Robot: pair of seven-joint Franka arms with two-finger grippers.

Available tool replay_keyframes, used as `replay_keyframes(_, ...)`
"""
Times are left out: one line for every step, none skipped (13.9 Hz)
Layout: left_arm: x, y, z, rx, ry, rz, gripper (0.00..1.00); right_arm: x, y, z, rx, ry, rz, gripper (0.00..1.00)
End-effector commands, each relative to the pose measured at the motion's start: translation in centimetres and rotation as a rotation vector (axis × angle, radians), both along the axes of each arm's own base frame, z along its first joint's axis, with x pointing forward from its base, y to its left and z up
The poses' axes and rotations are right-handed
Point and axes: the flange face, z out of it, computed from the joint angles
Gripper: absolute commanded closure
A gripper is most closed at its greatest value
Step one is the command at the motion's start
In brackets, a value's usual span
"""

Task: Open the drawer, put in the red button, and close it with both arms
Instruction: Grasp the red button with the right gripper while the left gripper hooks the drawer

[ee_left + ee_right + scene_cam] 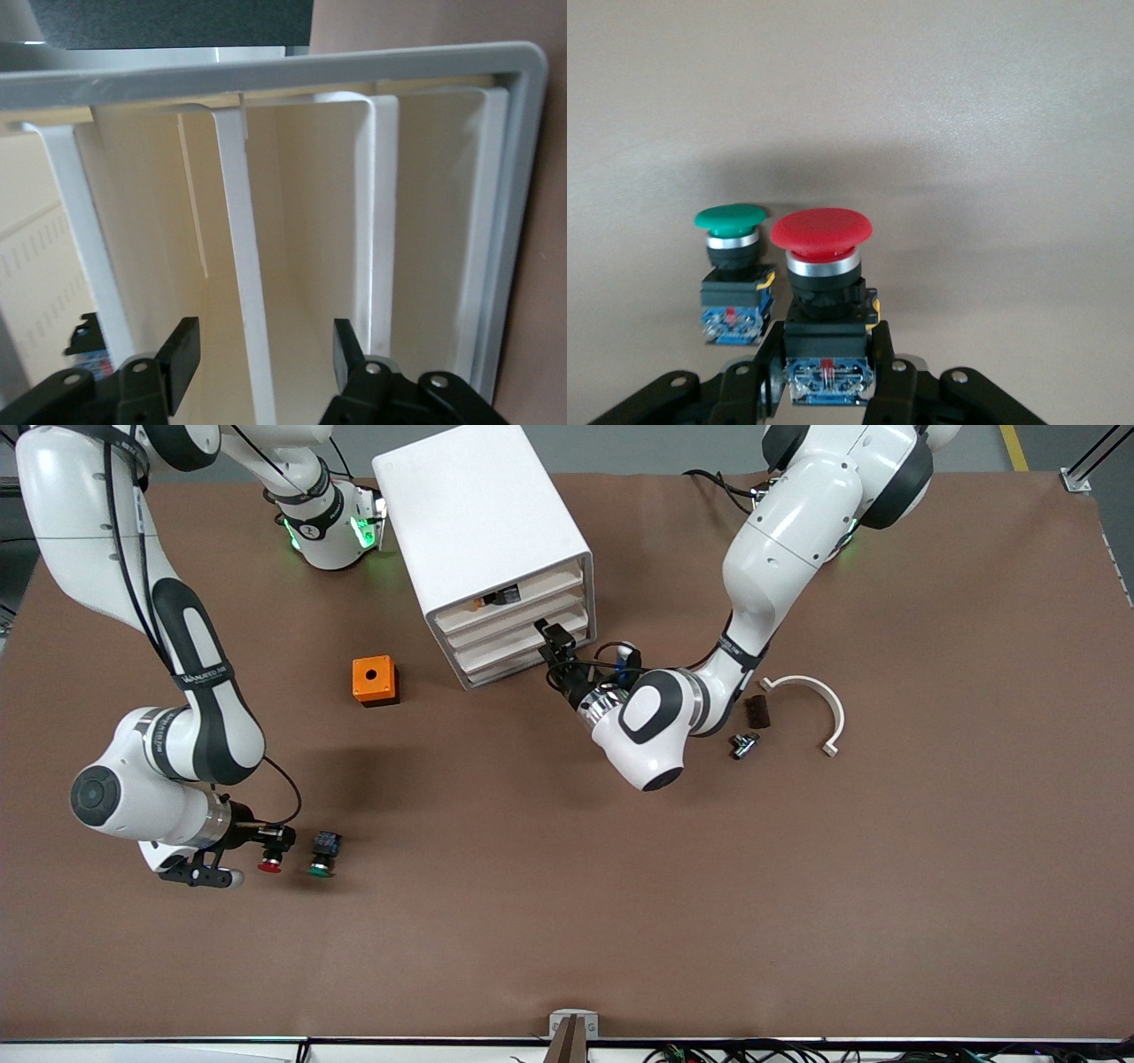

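The white cabinet (478, 514) stands toward the robots' bases with all its drawers shut. My left gripper (551, 638) is at its front, open, and its fingers straddle the white front lip of the drawer (248, 292) second from the top without closing on it; it also shows in the left wrist view (264, 354). The topmost drawer shows a black-orange item (498, 595). My right gripper (270, 849) is low at the table, toward the right arm's end, shut on the black-blue body of the red button (822, 235). That gripper also shows in the right wrist view (824, 363).
A green-capped switch (321, 864) stands right beside the red button (269, 863). An orange box with a hole (375, 680) sits beside the cabinet. A dark block (757, 710), a small metal fitting (742, 744) and a white curved piece (827, 693) lie near the left arm.
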Motion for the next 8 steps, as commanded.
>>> replay_keyframes(-1.4,-1.8,0.4,0.037,0.045,-0.019,0.35,-0.1,0.1,2.3,0.0,0.014,-0.02,1.0)
replay_keyframes(-1.8,-2.1,0.3,0.04,0.046,-0.028,0.37,-0.1,0.4,3.7,0.004,0.029,-0.045,1.0)
replay_keyframes(-2.2,-2.3,0.2,0.042,0.049,-0.035,0.41,-0.1,0.9,4.6,0.007,0.057,-0.075,1.0)
replay_keyframes(-2.3,-2.4,0.2,0.042,0.049,-0.037,0.48,0.0,1.7,5.4,0.01,0.082,-0.101,1.0)
replay_keyframes(-2.3,-2.5,0.2,0.042,0.049,-0.039,0.58,0.0,2.4,6.0,0.008,0.107,-0.13,1.0)
replay_keyframes(-2.5,-2.6,0.1,0.041,0.051,-0.041,0.67,0.0,3.4,6.5,0.008,0.127,-0.16,1.0)
replay_keyframes(-2.6,-2.6,0.1,0.044,0.045,-0.047,0.75,-0.1,4.6,7.1,0.0,0.146,-0.195,1.0)
replay_keyframes(-2.9,-2.9,0.3,0.046,0.041,-0.056,0.84,-0.3,5.9,8.3,-0.003,0.152,-0.221,1.0)
